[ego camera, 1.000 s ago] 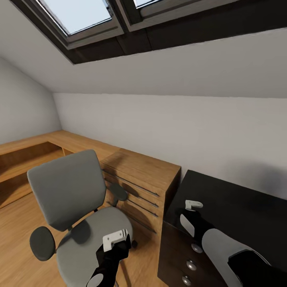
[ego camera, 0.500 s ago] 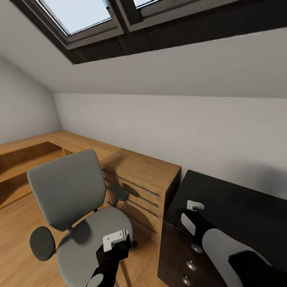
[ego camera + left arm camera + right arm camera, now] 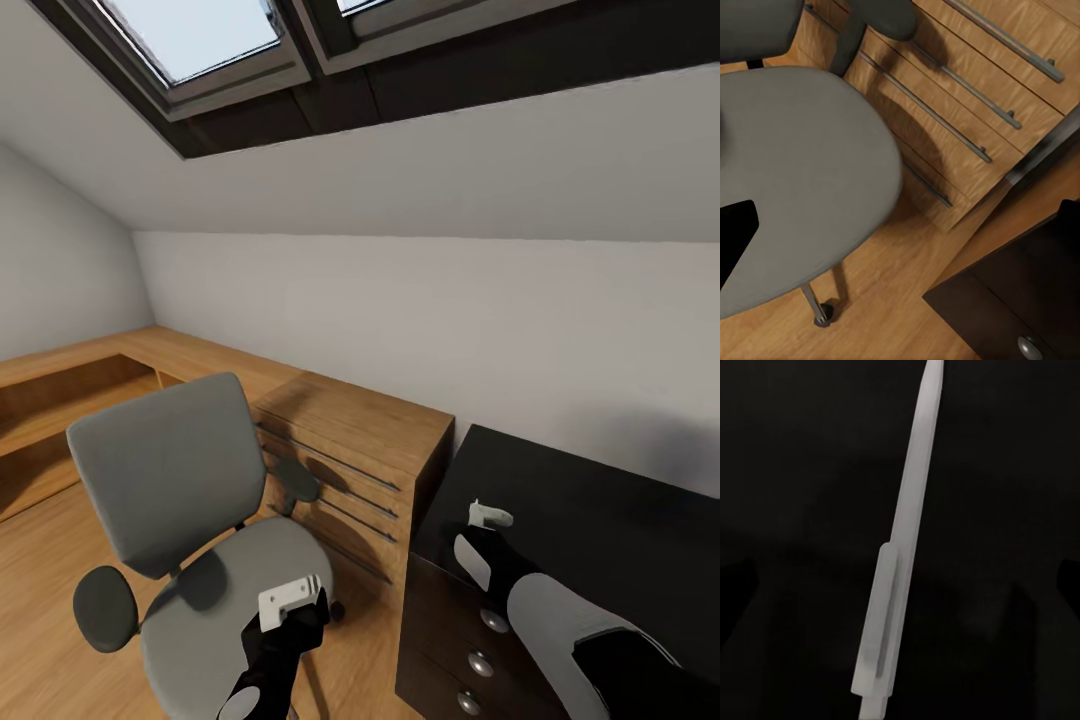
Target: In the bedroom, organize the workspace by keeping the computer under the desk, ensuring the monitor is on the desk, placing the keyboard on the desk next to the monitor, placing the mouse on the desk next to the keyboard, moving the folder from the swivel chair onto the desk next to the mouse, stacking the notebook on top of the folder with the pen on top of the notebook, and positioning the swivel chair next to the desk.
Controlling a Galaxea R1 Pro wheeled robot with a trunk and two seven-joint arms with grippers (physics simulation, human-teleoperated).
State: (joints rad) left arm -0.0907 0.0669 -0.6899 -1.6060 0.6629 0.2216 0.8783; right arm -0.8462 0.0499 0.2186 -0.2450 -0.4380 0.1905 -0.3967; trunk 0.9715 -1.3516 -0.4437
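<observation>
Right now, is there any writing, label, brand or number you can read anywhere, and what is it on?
None: no text can be read.
The pen is plain white, with no print on the side in view.
The chair, the desk and the wooden drawers bear no labels.

No readable text, labels, brands, numbers or signs on any surface.
</observation>
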